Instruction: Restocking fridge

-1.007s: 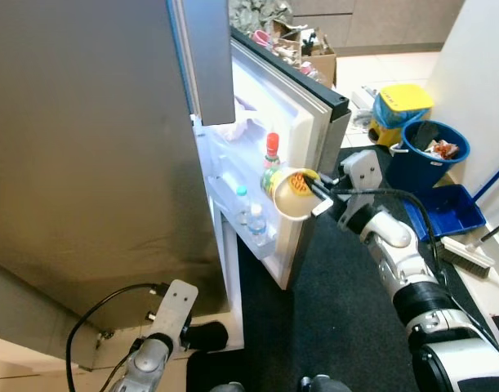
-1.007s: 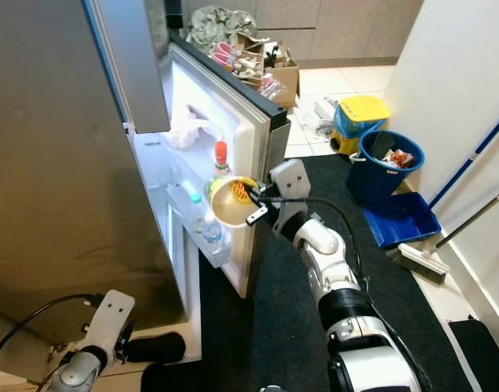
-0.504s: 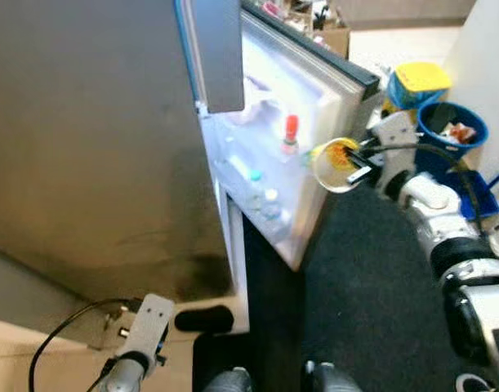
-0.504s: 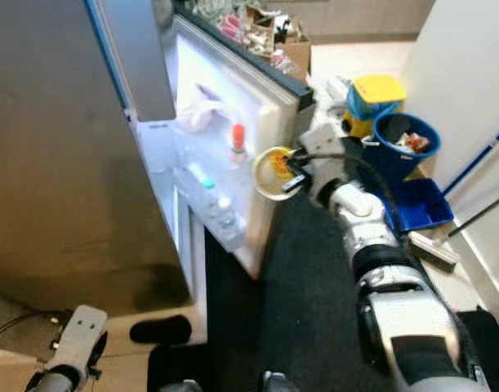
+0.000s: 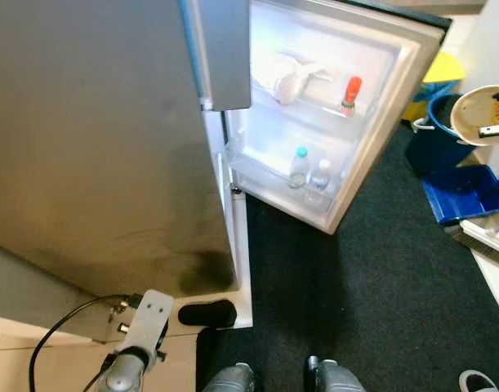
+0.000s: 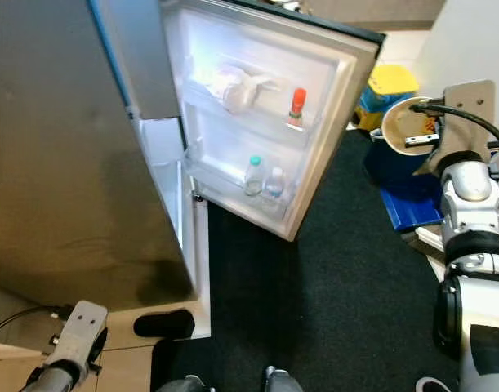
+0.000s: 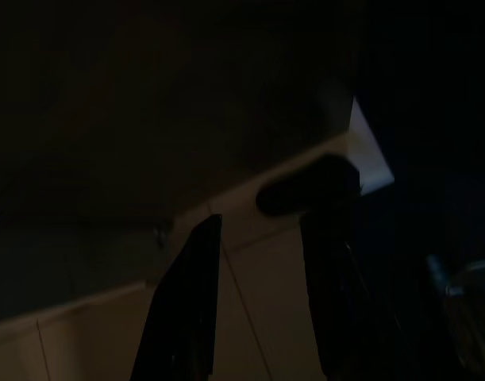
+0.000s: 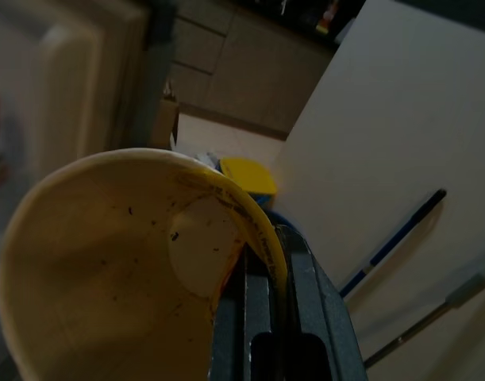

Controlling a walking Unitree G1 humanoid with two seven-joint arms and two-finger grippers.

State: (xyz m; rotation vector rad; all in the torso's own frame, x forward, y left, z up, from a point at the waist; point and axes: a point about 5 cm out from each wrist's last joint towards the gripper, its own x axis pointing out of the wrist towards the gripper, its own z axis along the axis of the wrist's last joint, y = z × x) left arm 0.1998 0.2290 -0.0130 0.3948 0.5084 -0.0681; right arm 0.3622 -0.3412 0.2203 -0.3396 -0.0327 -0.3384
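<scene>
Left gripper (image 7: 258, 294) hangs idle low beside the fridge body, above pale floor tile; its two black fingers stand apart, grasping nothing.

Fridge door (image 6: 331, 106) stands wide open, its inner racks facing the camera. Upper rack: one crumpled white bag (image 6: 233, 86) and one red-capped bottle (image 6: 297, 109). Lower rack: two small water bottles (image 6: 263, 177), side by side and upright. Free room is visible on both racks, more of it on the lower one, left of the bottles.

Right gripper (image 6: 421, 140) is raised well to the right of the door, near the blue bucket (image 5: 433, 139). Its fingers are clenched on the rim of one paper cup (image 8: 123, 262), one finger inside the wall and one outside. The cup is tipped on its side, mouth toward the head camera, its inside stained but apparently holding nothing.

Assessment of the step in hand: the cup is carried, not yet stocked. To place it well, the arm should bring it leftward to the door, turn it upright before entry, and lower it into an open stretch of rack without knocking the bottles. A rim pinch is a weak hold; slow wrist motion is advised, releasing only once the base is seated

Count: one cup, three bottles, one bag, one bucket
</scene>
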